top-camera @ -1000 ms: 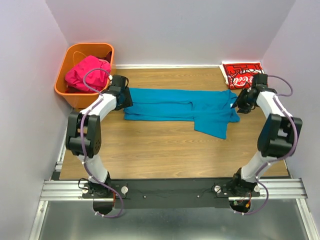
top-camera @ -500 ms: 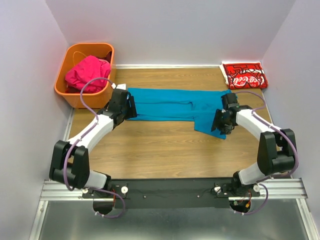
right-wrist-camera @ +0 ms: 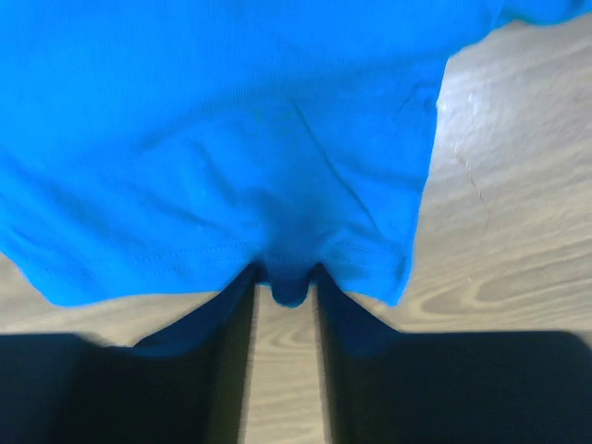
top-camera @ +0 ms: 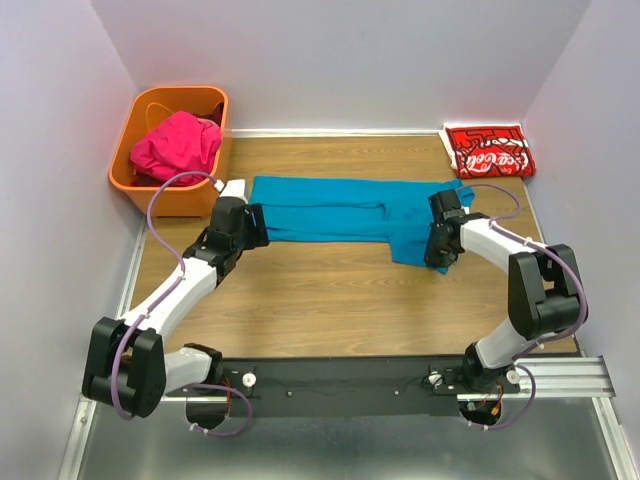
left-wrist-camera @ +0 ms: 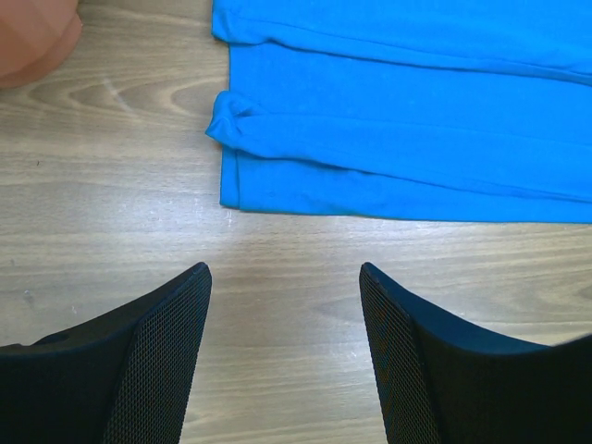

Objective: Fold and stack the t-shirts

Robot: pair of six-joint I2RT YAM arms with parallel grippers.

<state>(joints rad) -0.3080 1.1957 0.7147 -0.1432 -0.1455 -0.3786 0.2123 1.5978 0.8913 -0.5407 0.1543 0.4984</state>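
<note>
A teal-blue t-shirt lies folded into a long strip across the wooden table, with one flap hanging toward me at its right end. My right gripper sits on that flap; its jaws are closed on a small bunch of the hem. My left gripper hovers open over bare wood just short of the strip's left hem, touching nothing. A folded red t-shirt with white script lies at the far right corner. The magenta-pink t-shirt is crumpled in the basket.
The orange plastic basket stands at the far left corner, and its corner shows in the left wrist view. White walls close in the table on three sides. Bare wood lies between the shirt and the arm bases.
My right gripper moved from the shirt's far right edge to its near flap and closed on the hem. My left gripper pulled back slightly off the shirt's left end, staying open.
</note>
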